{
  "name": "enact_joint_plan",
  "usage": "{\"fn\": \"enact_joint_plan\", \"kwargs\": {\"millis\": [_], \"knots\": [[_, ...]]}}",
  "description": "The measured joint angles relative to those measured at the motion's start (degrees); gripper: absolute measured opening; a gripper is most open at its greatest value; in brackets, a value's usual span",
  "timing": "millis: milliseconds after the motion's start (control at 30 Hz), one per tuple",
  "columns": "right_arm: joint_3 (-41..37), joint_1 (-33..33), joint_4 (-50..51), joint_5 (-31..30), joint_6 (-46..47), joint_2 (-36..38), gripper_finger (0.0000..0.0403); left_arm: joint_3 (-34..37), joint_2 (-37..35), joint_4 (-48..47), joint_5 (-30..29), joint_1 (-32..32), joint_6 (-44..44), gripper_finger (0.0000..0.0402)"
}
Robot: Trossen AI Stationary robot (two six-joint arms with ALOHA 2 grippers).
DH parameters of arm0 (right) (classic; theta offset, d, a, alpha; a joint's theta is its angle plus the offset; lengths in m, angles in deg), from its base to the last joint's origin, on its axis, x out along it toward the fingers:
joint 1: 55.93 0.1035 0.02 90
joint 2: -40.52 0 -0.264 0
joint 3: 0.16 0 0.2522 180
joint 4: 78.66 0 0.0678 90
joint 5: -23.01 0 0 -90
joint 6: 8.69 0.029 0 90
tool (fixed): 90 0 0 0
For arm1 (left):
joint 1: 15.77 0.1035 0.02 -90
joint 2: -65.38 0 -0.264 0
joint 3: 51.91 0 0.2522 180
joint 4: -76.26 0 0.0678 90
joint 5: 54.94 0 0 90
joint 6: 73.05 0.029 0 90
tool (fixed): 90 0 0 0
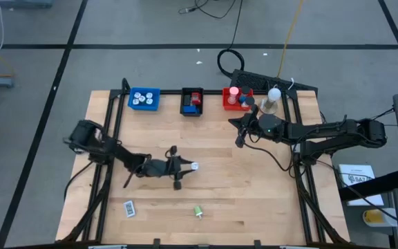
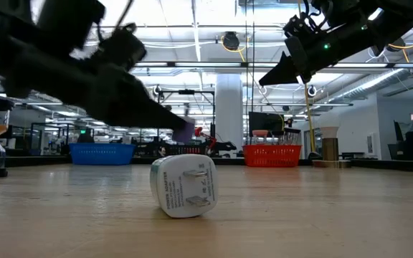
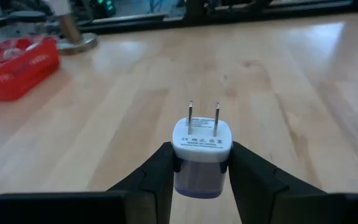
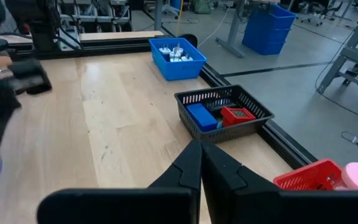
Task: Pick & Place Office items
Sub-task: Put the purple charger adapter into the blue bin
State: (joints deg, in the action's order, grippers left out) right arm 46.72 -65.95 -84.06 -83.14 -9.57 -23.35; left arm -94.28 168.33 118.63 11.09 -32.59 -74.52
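My left gripper is near the table's middle, shut on a small white plug adapter with two metal prongs and a purplish body. In the low view it shows as a purple tip above the wood. A second white adapter lies on its side on the table. A white printed item and a small green item lie near the front edge. My right gripper hangs shut and empty in front of the red tray. My left gripper pinches the adapter's two opposite side walls between its two fingers. The fingers reach nearly level from the table's left. The pronged face points up. The adapter is lifted clear of the table.
Along the far edge stand a blue tray with white pieces, a black tray holding blue and red items, and the red tray. A white ball-topped stand is beside it. Bare wood lies between the arms and toward the front right.
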Motion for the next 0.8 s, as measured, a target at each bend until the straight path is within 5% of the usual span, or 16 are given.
{"fn": "enact_joint_plan", "kwargs": {"millis": [167,400,667,800], "knots": [[0.00,0.00,-0.28,0.00,-0.01,0.00,0.0000,-3.59,9.30,9.46,5.52,5.30,1.13,0.0128],[-0.02,0.00,0.20,0.00,-0.46,0.00,0.0000,-10.14,17.67,11.34,10.15,9.20,1.23,0.0128],[-0.04,0.00,0.34,0.00,-0.46,0.00,0.0000,-12.80,20.23,10.24,12.29,10.54,0.60,0.0128],[-0.04,0.00,0.27,0.00,-0.46,0.00,0.0000,-12.88,20.17,8.68,11.90,10.82,0.00,0.0162]]}}
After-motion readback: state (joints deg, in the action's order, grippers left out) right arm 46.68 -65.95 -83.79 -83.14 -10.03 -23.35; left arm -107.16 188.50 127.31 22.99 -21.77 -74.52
